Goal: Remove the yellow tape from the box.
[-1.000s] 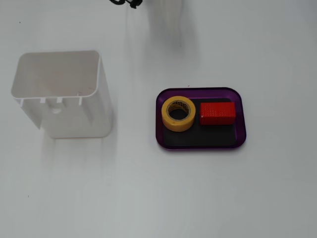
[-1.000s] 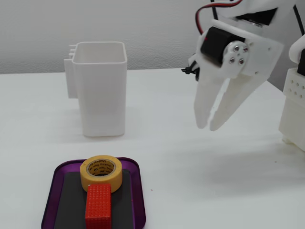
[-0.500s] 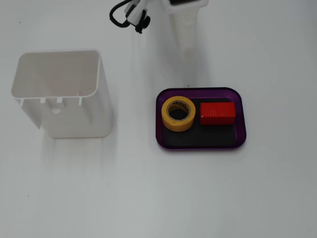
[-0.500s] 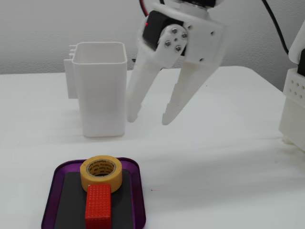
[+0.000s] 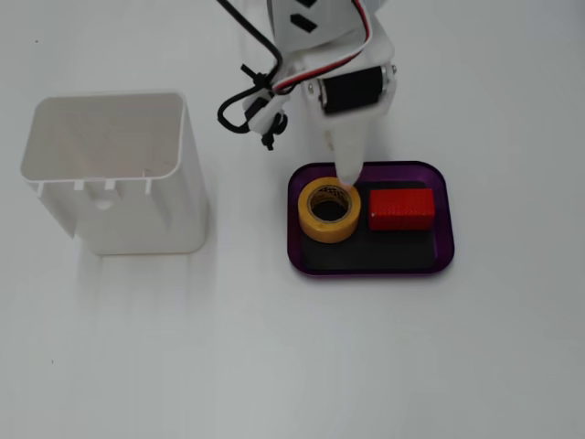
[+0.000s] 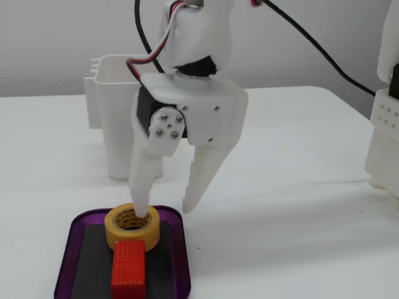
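Note:
The yellow tape (image 5: 328, 209) lies flat in the left half of the purple box (image 5: 366, 254), with a red block (image 5: 401, 208) beside it. From the side, the yellow tape (image 6: 131, 225) is at the far end of the box (image 6: 93, 261), behind the red block (image 6: 128, 269). My white gripper (image 6: 166, 212) is open and low over the box. One fingertip (image 6: 142, 213) reaches into or onto the roll's ring; the other fingertip (image 6: 189, 207) hangs just outside the box's rim. From above, the gripper (image 5: 347, 170) points down at the tape's upper right edge.
A tall white plastic container (image 5: 110, 174) stands open-topped left of the box, about a hand's width away; from the side the container (image 6: 118, 124) is behind the gripper. A white arm base (image 6: 383, 124) stands at the right edge. Black and red cables trail from the arm.
The arm swung in from the edge of the table and came down over the box. Its jaws spread wider, and one finger now meets the tape roll. Tape and block stayed put.

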Action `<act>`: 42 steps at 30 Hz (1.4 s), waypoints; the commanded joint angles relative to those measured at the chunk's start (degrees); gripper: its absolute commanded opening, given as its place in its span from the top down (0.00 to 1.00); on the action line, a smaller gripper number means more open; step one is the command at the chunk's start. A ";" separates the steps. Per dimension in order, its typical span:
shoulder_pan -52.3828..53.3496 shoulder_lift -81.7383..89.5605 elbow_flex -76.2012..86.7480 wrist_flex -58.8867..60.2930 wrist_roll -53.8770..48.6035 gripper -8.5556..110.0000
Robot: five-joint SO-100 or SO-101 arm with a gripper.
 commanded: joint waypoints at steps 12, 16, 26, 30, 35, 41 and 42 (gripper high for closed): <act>0.53 -5.98 -2.29 -6.59 -0.35 0.81; 0.53 -7.29 -2.37 -7.56 -0.35 0.86; 0.44 -6.77 -2.55 -7.73 0.18 0.93; 0.44 -4.57 -7.29 -2.90 0.26 0.93; 0.18 1.05 -12.92 5.01 0.26 0.93; 0.53 10.90 -10.28 9.67 0.35 0.93; 0.53 12.74 -8.00 10.11 0.35 0.93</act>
